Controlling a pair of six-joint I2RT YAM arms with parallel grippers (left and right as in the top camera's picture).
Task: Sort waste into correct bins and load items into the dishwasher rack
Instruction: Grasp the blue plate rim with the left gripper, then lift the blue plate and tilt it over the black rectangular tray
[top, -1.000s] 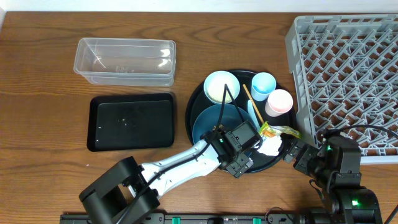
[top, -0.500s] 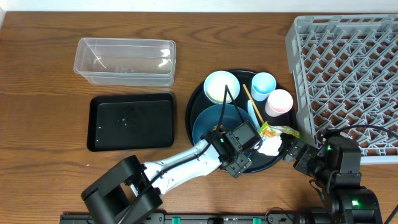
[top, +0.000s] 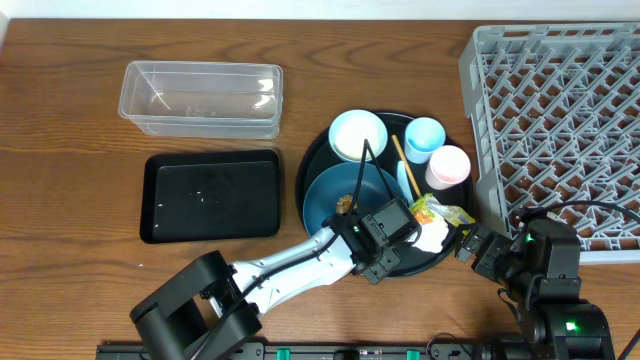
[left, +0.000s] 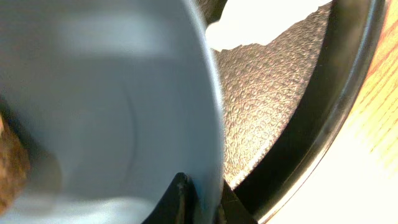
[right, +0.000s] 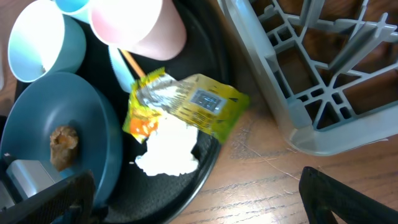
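As the overhead view showed, the left claw (top: 383, 240) gripped the blue plate (top: 345, 185) by its near rim in the round black tray (top: 308, 160), a brown food lump (top: 346, 203) aboard; lifting level should keep it there. Left wrist: rim between shut jaws. Right wrist: the right claw (right: 199, 185) gaped empty beside wrapper (right: 186, 102) and tissue (right: 168, 152) crowding the plate.

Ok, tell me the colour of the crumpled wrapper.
The wrapper is yellow-green with an orange corner; right wrist view shows it best.

Smooth blue plate (left: 112, 93), pebbled round black tray (left: 270, 118)
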